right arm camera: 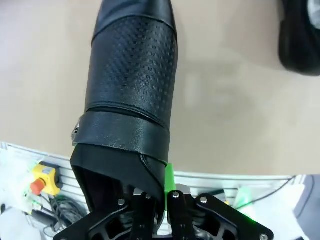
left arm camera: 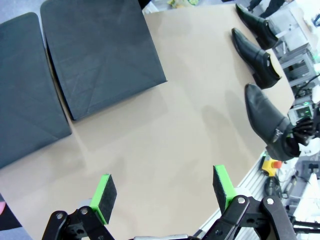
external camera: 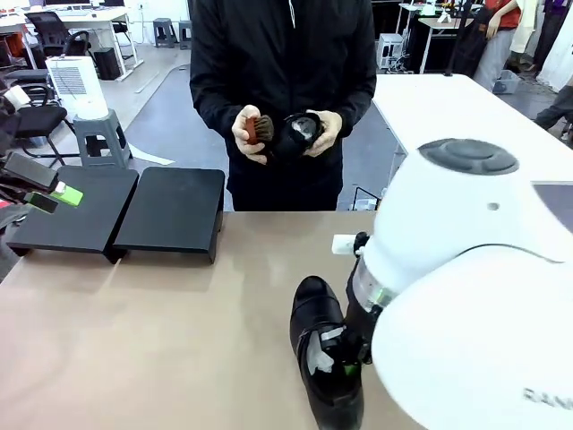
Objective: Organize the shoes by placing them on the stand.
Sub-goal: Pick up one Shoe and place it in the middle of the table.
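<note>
Right end effector (right arm camera: 161, 186) is pinched on the back rim of a shoe (right arm camera: 131, 85) at the counter's (external camera: 161, 340) near edge, while the left end effector (left arm camera: 165, 192) hangs spread wide near the stand (left arm camera: 100, 55). Looks like the set-down step. Next it needs to lower the shoe onto the counter and let go.
</note>
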Tool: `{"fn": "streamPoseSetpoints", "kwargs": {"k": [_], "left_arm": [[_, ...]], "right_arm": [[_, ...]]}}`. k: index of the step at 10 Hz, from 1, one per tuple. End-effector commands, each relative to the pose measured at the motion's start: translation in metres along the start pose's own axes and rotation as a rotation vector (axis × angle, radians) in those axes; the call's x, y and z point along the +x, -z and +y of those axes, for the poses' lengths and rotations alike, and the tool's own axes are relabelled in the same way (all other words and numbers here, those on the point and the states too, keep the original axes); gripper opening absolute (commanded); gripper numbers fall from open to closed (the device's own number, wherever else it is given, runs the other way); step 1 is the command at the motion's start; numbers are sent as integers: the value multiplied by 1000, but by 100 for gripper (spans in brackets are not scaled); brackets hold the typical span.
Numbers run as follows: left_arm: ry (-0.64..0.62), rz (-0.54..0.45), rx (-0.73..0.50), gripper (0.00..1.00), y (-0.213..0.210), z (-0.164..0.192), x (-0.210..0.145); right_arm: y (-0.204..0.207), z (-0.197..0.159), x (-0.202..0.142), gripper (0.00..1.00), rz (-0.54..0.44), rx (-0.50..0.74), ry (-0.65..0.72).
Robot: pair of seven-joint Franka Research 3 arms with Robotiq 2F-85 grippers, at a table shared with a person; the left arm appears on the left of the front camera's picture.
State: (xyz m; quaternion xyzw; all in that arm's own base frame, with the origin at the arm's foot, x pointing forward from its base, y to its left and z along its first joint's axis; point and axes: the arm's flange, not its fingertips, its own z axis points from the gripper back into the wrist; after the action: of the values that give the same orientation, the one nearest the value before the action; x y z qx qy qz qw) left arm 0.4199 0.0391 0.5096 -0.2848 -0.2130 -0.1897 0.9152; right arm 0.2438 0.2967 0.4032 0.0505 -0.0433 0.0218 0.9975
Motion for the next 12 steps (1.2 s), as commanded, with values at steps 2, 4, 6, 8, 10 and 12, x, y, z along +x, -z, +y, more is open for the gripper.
{"fn": "streamPoseSetpoints", "kwargs": {"k": [2, 4, 6, 8, 10, 12], "left_arm": [[11, -6, -12, 100, -1, 0, -1], [11, -6, -12, 100, -1, 0, -1], [11, -6, -12, 100, -1, 0, -1], [11, -6, -12, 100, -1, 0, -1], [11, -6, -12, 100, -1, 0, -1], [11, -6, -12, 100, -1, 0, -1]], "right_arm": [[36, 1, 13, 0, 9, 58, 6], [53, 1, 24, 0, -14, 86, 2], [73, -2, 34, 0, 18, 52, 50], [81, -3, 35, 26, 22, 62, 51], [73, -9, 35, 63, 2, 78, 55], [54, -17, 31, 100, -35, 82, 70]]}}
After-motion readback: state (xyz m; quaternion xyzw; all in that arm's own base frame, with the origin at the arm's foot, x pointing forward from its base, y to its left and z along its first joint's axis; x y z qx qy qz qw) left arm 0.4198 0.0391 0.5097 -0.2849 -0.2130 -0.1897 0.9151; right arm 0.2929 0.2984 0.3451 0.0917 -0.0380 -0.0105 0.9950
